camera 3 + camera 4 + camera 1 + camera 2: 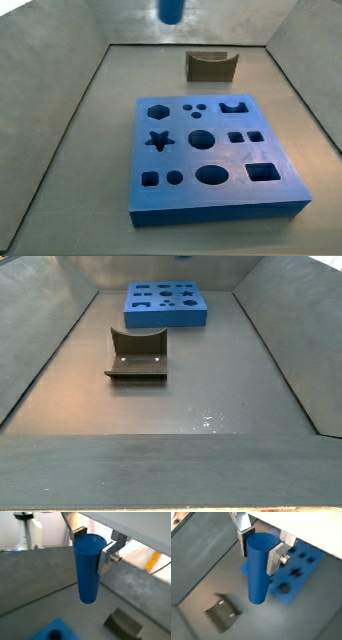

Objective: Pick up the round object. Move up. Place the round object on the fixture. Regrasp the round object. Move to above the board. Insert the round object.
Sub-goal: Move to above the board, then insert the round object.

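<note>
Gripper (93, 546) jaws pinch blue peg (87, 569) upright, high above floor (211, 567); board (214, 155), fixture (138, 356) clear below. Side view shows only peg tip (173, 11).

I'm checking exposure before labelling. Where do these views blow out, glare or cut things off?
In a wrist view, the background beyond the end effector is blown out white. In a side view, the floor shows small specular glints; in the side view facing the board, the frame edge crops the round object, hiding the end effector.
</note>
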